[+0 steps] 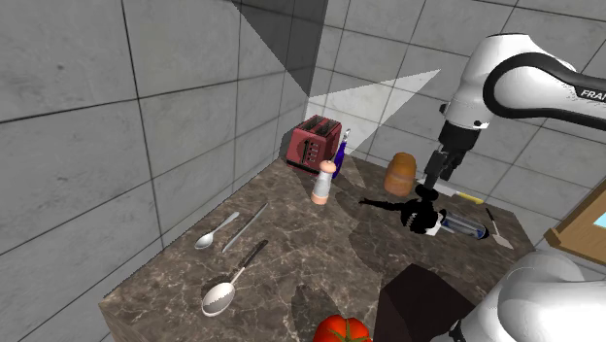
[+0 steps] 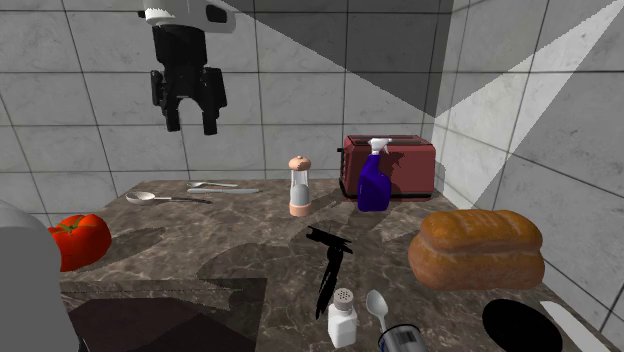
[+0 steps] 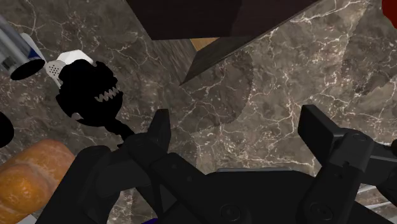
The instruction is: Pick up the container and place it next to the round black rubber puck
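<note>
A bluish-grey cylindrical container (image 1: 464, 228) lies on its side on the marble counter (image 1: 291, 253). In the second exterior view the container (image 2: 400, 340) is at the front edge, and the round black puck (image 2: 522, 326) lies flat just right of it, in front of the bread. My black gripper (image 2: 191, 124) hangs open high above the counter, holding nothing. In the shoulder view the gripper (image 1: 435, 180) is over the area beside the bread. From the wrist, the container (image 3: 16, 44) lies well off to one side of the open gripper (image 3: 236, 127).
Beside the container are a white shaker (image 2: 343, 318), a spoon (image 2: 378, 308) and a black toothed tool (image 2: 328, 268). A bread loaf (image 2: 478, 250), a blue spray bottle (image 2: 374, 180), a red toaster (image 2: 388, 165), a tall shaker (image 2: 298, 187), a tomato (image 2: 78, 238) and spoons (image 1: 221, 291) share the counter.
</note>
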Controlling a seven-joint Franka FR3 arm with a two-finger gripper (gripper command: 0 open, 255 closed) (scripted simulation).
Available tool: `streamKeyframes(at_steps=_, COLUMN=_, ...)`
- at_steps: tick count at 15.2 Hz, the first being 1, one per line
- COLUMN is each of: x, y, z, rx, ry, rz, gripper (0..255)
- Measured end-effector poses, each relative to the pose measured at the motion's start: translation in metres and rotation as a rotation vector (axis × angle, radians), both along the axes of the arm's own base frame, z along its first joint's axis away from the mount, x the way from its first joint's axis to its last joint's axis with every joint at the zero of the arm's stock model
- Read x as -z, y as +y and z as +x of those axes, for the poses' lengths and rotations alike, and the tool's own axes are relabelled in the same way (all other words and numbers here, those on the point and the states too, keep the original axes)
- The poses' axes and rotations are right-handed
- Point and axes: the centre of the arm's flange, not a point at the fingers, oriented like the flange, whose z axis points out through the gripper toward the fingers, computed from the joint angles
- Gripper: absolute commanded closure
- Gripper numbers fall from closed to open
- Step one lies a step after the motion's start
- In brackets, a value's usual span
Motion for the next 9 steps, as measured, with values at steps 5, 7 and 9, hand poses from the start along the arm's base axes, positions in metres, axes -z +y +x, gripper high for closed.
streamKeyframes(at_steps=5, x=0.013, y=-0.004, z=0.038, rx=-0.020, ry=0.003, rz=0.003, gripper=0)
streamKeyframes(at_steps=7, x=0.019, y=-0.004, z=0.062, rx=-0.033, ry=0.005, rz=0.005, gripper=0)
streamKeyframes(at_steps=9, x=0.027, y=-0.008, z=0.087, rx=-0.047, ry=0.006, rz=0.007, gripper=0)
